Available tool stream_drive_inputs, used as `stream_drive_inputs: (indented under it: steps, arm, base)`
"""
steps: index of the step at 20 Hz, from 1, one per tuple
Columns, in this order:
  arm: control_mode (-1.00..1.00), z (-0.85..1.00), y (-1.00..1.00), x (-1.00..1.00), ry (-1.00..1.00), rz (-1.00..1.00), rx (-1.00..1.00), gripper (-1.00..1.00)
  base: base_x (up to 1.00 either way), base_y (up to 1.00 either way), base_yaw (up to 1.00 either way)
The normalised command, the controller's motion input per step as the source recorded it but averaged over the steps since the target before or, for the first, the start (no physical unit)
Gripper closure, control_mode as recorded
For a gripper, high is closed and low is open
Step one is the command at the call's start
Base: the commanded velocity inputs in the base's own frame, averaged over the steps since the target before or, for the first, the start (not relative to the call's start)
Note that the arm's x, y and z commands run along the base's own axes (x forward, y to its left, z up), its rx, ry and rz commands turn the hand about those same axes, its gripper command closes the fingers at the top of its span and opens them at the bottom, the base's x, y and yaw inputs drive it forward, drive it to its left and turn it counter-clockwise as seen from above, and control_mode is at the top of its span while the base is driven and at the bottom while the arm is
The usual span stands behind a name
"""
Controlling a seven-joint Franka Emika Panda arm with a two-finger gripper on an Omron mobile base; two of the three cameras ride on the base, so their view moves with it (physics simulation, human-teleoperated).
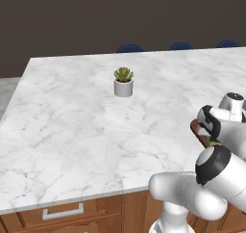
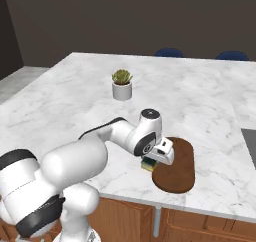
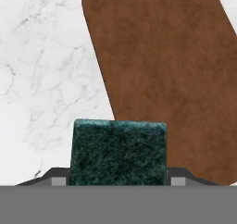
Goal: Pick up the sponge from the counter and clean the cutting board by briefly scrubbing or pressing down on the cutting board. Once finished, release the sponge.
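Dark green scrub face of the sponge (image 3: 118,152) sits clamped between the gripper (image 3: 118,179) fingers, which press on its two sides. Hand hangs at the near left edge of the cutting board (image 2: 180,168), sponge (image 2: 148,164) partly over wood, partly over white marble counter (image 2: 200,101). Small potted succulent (image 2: 121,84) stands well apart, farther back.

2 rear base views share the counter (image 1: 72,116); hand view close overhead.
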Motion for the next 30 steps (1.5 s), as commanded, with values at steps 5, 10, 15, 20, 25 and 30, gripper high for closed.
stream_drive_inputs:
  steps: [5, 10, 15, 20, 25, 30]
  arm:
    - [-1.0, -0.09, -0.4, 0.0, 0.0, 0.0, 0.0, 1.0]
    - [-1.0, -0.21, -0.47, 0.0, 0.0, 0.0, 0.0, 1.0]
    - [-1.0, -0.2, -0.32, 0.0, 0.0, 0.0, 0.0, 1.0]
    - [-1.0, -0.19, -0.09, 0.0, 0.0, 0.0, 0.0, 1.0]
    - [-1.0, -0.24, -0.01, -0.02, 0.0, 0.0, 0.0, 1.0]
    - [-1.0, -0.16, 0.0, -0.02, 0.0, -0.01, 0.01, 1.0]
  base:
    - [0.0, 0.0, 0.0]
    - [0.0, 0.0, 0.0]
    - [0.0, 0.0, 0.0]
    - [0.0, 0.0, 0.0]
    - [0.0, 0.0, 0.0]
    - [0.0, 0.0, 0.0]
